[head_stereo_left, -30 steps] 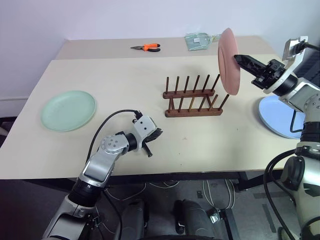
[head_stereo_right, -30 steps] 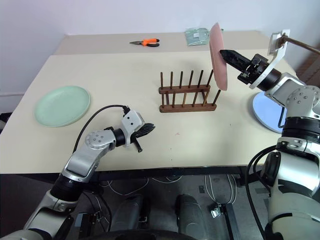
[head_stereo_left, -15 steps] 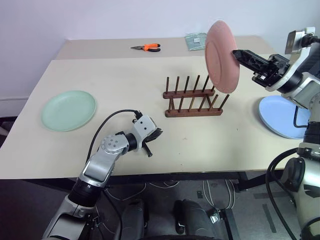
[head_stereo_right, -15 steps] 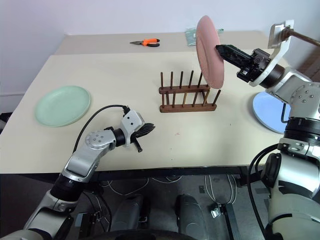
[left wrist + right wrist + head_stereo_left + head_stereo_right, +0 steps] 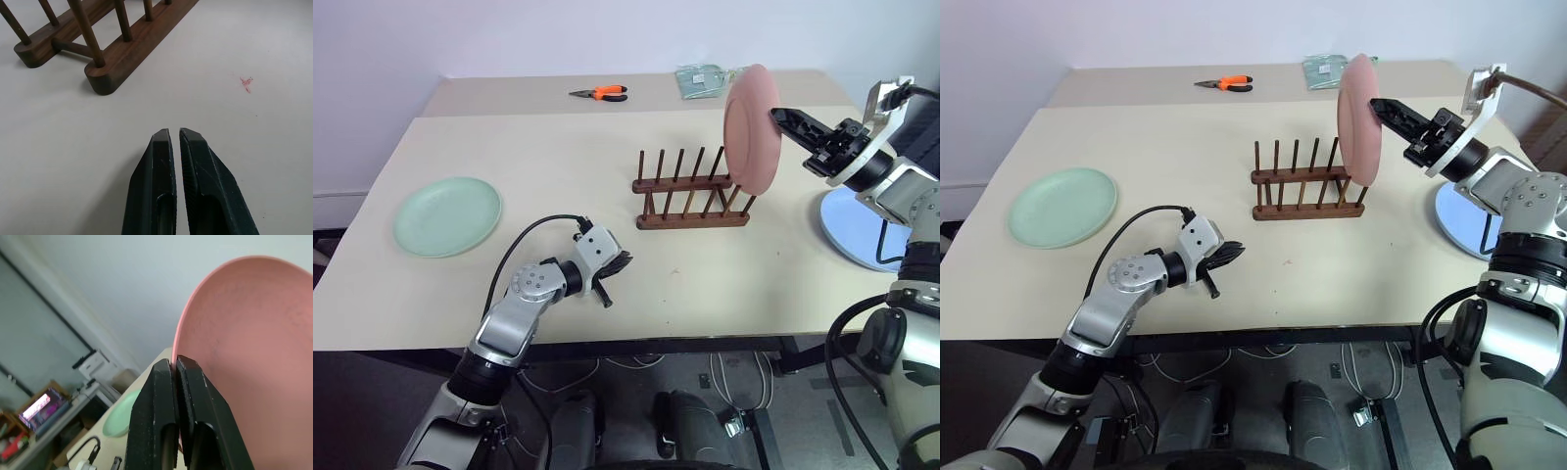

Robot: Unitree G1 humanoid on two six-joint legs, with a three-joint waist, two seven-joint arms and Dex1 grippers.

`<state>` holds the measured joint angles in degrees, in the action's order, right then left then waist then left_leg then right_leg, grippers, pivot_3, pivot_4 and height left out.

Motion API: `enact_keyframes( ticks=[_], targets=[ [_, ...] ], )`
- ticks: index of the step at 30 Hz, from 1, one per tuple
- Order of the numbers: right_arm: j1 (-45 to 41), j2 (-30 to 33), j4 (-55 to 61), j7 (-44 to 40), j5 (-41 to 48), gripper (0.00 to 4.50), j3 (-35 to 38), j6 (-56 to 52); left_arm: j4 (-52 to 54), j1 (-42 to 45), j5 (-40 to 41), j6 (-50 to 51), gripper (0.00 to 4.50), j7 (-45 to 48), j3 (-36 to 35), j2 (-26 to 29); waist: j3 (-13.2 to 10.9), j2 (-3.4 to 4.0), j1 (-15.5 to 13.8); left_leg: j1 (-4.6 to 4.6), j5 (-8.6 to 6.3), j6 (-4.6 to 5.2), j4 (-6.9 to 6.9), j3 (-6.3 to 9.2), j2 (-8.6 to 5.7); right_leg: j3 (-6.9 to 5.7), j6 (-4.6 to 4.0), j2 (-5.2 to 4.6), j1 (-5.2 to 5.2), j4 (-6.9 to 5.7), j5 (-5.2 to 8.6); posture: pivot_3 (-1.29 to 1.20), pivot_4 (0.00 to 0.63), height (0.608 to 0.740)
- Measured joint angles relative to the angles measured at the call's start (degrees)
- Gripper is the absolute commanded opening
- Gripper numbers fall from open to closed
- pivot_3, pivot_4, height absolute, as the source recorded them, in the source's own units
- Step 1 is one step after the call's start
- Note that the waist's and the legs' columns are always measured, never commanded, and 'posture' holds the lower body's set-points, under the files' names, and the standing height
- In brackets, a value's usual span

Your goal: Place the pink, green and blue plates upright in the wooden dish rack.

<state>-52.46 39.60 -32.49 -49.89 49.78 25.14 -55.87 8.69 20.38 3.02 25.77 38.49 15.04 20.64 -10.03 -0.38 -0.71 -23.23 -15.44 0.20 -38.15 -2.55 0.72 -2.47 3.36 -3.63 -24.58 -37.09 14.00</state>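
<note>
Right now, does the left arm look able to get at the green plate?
Probably yes. The green plate lies flat on open table, nothing between it and the shut, empty left end effector, which points away and would have to swing over.

pliers [image 5: 601, 93] orange-handled, far table edge | clear packet [image 5: 697, 79] nearby

Pink plate [image 5: 751, 127] in the right tool [image 5: 783, 116], edge-on again, near the rack [image 5: 690, 204].

No readable text, label, brand, number or sign stands on anything in these views. The small greenish clear packet [image 5: 698, 79] at the far edge of the beige table [image 5: 538, 147] carries markings too small to read.
</note>
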Motion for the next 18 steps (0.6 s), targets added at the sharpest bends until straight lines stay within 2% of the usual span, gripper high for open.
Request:
enact_keyframes(
  ticks=[2, 6, 7, 9, 11, 13, 15, 18],
  targets=[
    [-0.7, -0.19, -1.47, 0.97, -0.18, 0.88, 0.43, 0.51, 0.02, 0.0, 0.0, 0.0, 0.26, 0.02, 0.0, 0.0, 0.0, 0.0, 0.01, 0.0, 0.0, 0.0, 0.0, 0.0, 0.0, 0.0, 0.0, 0.01, 0.0, 0.0, 0.0, 0.0, 0.15, 0.74],
    [-1.1, -0.34, -2.86, 3.17, -4.76, 2.84, -0.8, 6.28, 0.21, -0.13, 0.34, 0.23, 0.26, 0.2, -0.13, -0.02, 0.0, 0.01, 0.03, -0.01, 0.0, 0.0, 0.01, -0.03, 0.0, 0.01, 0.0, 0.04, -0.03, 0.0, 0.0, 0.0, 0.15, 0.74],
    [-1.1, -0.34, -2.78, 3.68, -6.69, 3.31, -1.72, 9.08, 0.48, -0.3, 1.09, 0.6, 0.52, 0.34, -0.35, -0.18, 0.0, 0.01, 0.04, -0.01, 0.0, 0.0, 0.0, -0.03, 0.0, 0.02, 0.0, 0.04, -0.03, 0.0, 0.0, 0.0, 0.15, 0.74],
    [-1.1, -0.34, -2.44, 4.55, -9.79, 3.32, -2.66, 14.29, 1.21, -0.68, 3.0, 1.95, 1.08, 0.37, -1.24, -0.92, 0.0, 0.0, 0.05, -0.04, 0.0, 0.0, 0.0, -0.04, 0.0, 0.02, 0.01, 0.04, -0.06, 0.0, 0.0, 0.0, 0.15, 0.74],
    [-1.1, -0.32, -1.18, 4.72, -11.28, 3.32, -2.91, 17.4, 1.72, -0.74, 4.61, 2.86, 2.06, 0.08, -2.74, -1.21, 0.0, 0.0, 0.05, -0.05, 0.0, 0.0, 0.0, -0.04, 0.0, 0.02, 0.01, 0.05, -0.08, -0.01, 0.0, 0.0, 0.15, 0.74],
    [-1.05, 0.38, 1.36, 5.38, -13.97, 3.32, -3.34, 22.3, 2.91, -0.75, 7.59, 4.11, 3.07, -2.12, -7.46, -2.83, 0.0, 0.0, 0.02, -0.08, 0.0, 0.0, 0.0, -0.03, 0.0, 0.03, 0.02, 0.03, -0.09, -0.01, -0.01, 0.0, 0.15, 0.74],
    [-0.07, 1.98, 6.17, 5.55, -16.84, 3.32, -4.31, 26.89, 2.96, 0.93, 10.27, 5.45, 4.03, -8.18, -15.15, -5.63, -0.01, -0.02, -0.07, -0.12, 0.0, 0.0, -0.03, 0.0, 0.0, 0.02, 0.08, 0.03, -0.12, 0.0, -0.04, 0.0, 0.15, 0.74],
    [5.98, 5.92, 23.23, 1.8, -16.9, 3.32, -6.8, 27.52, 1.19, 6.74, 11.24, 8.15, 4.03, -22.12, -29.95, -5.4, -0.03, -0.05, 0.11, -0.13, -0.03, 0.05, 0.0, 0.08, 0.09, 0.01, 0.09, 0.05, -0.14, 0.02, -0.04, 0.0, 0.15, 0.74]
  ],
)
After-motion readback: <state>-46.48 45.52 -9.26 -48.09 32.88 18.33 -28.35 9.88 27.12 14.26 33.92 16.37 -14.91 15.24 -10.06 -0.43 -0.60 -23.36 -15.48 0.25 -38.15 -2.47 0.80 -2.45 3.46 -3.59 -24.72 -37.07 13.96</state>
